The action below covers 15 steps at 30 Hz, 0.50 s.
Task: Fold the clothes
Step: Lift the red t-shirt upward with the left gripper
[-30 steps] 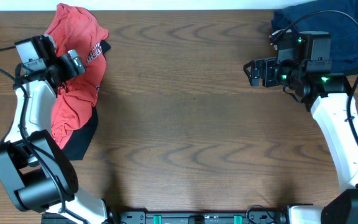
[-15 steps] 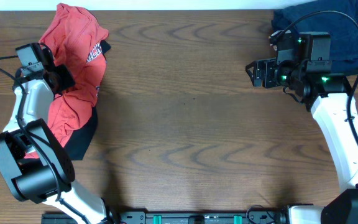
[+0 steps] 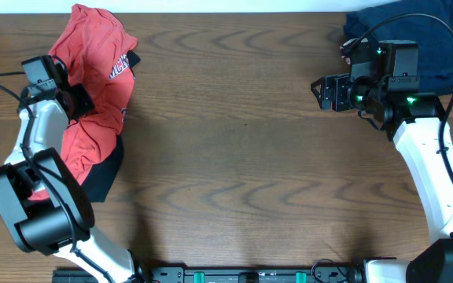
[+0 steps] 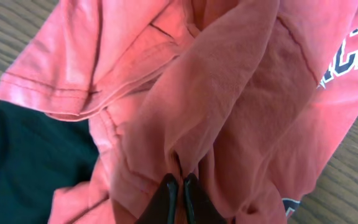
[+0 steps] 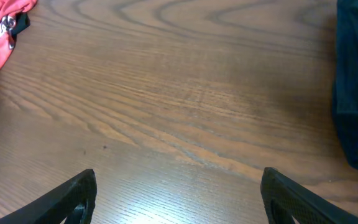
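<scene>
black T-shirt (image 3: 107, 171) mostly under red T-shirt (image 3: 93, 39) (lettering (image 3: 117, 67) half-hidden), navy pile (image 5: 356, 87) cropped

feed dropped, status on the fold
Left gripper shut on red shirt, bunched over black shirt. Right gripper open above table, holding nothing. Nothing in the way.

One coral-red T-shirt (image 3: 93, 47), one black T-shirt (image 3: 107, 174), one navy folded pile (image 3: 439, 23), two robot arms (image 3: 34, 134) (image 3: 431, 173), one wooden table (image 3: 234, 157).

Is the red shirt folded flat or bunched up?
Bunched up. The red T-shirt lies crumpled over a black shirt, and the left gripper pinches a ridge of it.
</scene>
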{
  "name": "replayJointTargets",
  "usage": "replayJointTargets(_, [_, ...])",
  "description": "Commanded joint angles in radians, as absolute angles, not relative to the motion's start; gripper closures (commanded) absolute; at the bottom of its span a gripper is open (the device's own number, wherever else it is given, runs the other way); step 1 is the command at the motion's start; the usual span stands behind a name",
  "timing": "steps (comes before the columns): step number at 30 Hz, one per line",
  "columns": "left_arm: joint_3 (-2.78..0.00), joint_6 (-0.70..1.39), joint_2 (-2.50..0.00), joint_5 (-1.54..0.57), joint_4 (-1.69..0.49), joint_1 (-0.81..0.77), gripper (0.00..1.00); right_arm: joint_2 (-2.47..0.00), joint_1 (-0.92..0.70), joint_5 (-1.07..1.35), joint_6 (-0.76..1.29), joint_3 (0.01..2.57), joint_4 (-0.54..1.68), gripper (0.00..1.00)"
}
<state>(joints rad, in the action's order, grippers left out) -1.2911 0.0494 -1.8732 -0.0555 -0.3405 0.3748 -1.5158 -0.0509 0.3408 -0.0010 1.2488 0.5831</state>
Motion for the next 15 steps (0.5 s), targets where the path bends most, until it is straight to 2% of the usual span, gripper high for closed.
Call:
replayJointTargets(1, [-1.314,0.070,-1.744,-0.044,-0.347,0.361,0.94,-1.517,-0.060,0.348,-0.009,1.267,0.585,0.18])
replayJointTargets(9, [-1.314,0.078,-1.442,-0.070,-0.354,0.251,0.94,-1.517,-0.060,0.348,-0.009,1.267,0.592,0.18])
replayJointTargets(15, [-1.313,0.085,-1.338,-0.070,-0.332,0.102,0.94,-1.517,-0.059,0.348,-0.009,1.267,0.587,0.18])
